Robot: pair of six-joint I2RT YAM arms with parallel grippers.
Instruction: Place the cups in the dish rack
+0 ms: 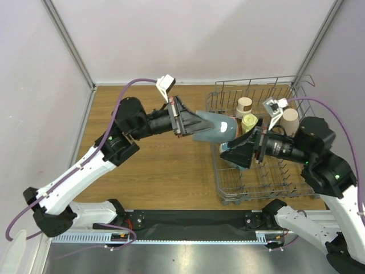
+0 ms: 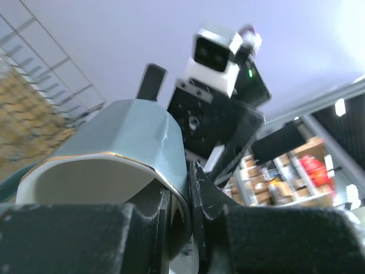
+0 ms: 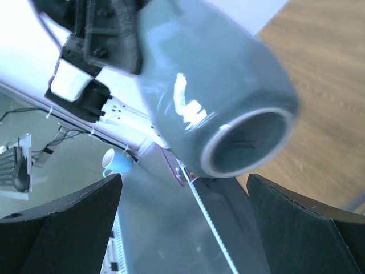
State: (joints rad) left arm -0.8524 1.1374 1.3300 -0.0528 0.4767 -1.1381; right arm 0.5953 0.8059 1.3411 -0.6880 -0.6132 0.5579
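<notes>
My left gripper (image 1: 190, 124) is shut on the rim of a grey-blue cup (image 1: 212, 129) and holds it sideways in the air at the left edge of the dish rack (image 1: 228, 191). In the left wrist view one finger (image 2: 153, 211) is inside the cup (image 2: 125, 134) and the other is outside its wall. My right gripper (image 1: 231, 149) is open just below and right of the cup. In the right wrist view the cup's base (image 3: 245, 137) faces the camera above the wide-apart fingers (image 3: 63, 222).
In the rack stand a beige cup (image 1: 244, 105), a yellow-cream cup (image 1: 249, 122) and another beige cup (image 1: 290, 121). An orange-lined cup (image 1: 229, 123) sits behind the held cup. The wooden table (image 1: 159, 165) lies left of the rack. A white wall stands behind.
</notes>
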